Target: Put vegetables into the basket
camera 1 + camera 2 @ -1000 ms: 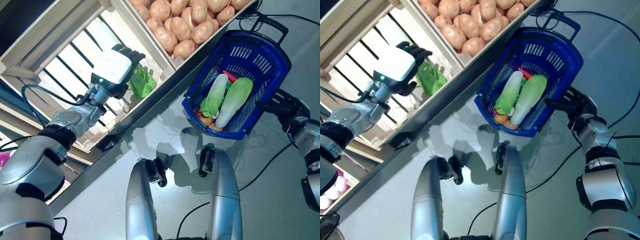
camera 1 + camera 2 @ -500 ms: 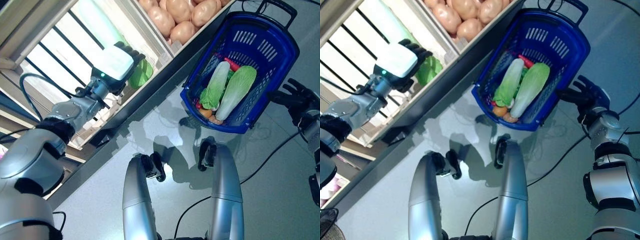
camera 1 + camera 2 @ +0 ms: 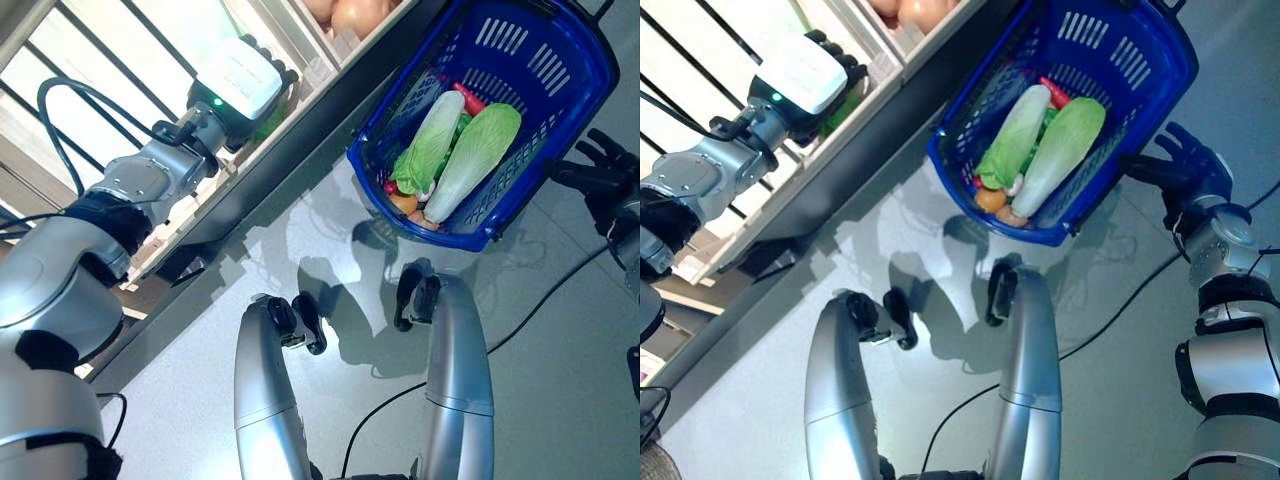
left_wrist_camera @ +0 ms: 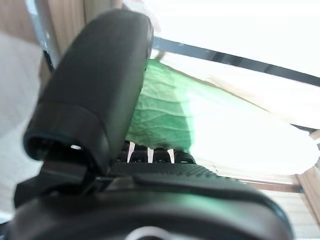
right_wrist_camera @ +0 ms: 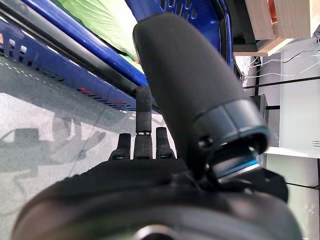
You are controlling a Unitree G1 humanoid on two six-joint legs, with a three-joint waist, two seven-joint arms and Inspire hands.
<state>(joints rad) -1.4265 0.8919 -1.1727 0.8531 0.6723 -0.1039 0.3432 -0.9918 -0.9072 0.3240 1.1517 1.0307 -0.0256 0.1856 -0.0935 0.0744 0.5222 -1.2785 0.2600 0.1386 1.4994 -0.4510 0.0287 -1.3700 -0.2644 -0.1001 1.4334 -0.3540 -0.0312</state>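
Since a second ago my right robot hand (image 3: pixel 1188 168) has stayed open by the basket (image 3: pixel 560 120), fingers spread beside it. My left robot hand (image 3: pixel 240 85) reaches into the shelf, thumb and fingers open beside a green leaf (image 4: pixel 165 120).

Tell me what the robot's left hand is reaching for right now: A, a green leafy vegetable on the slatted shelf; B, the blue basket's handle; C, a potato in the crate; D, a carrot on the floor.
A: the left hand is up at the slatted shelf, and its wrist view shows the green leafy vegetable right past its fingers, far from the blue basket.
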